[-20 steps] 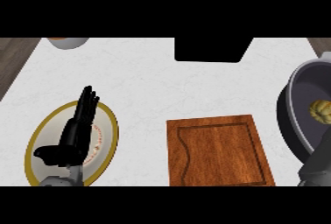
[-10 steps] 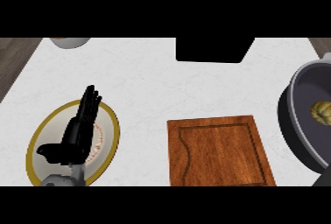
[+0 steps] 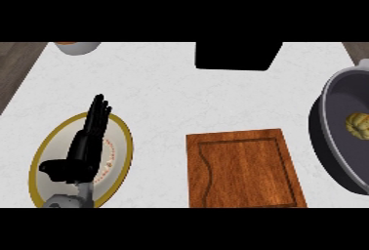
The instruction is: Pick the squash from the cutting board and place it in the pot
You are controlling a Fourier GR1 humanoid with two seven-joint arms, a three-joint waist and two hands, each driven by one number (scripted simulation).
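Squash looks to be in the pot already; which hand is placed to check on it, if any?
Neither clearly: the open left hand rests over the gold-rimmed white plate, far from the grey pot holding the yellowish squash; the right hand is out of view.

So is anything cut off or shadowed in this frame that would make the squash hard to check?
Head view: the pot is cropped by the right edge, yet the squash shows inside against its dark wall; the cutting board is evenly lit, with no glare; the left robot hand lies open over the plate.
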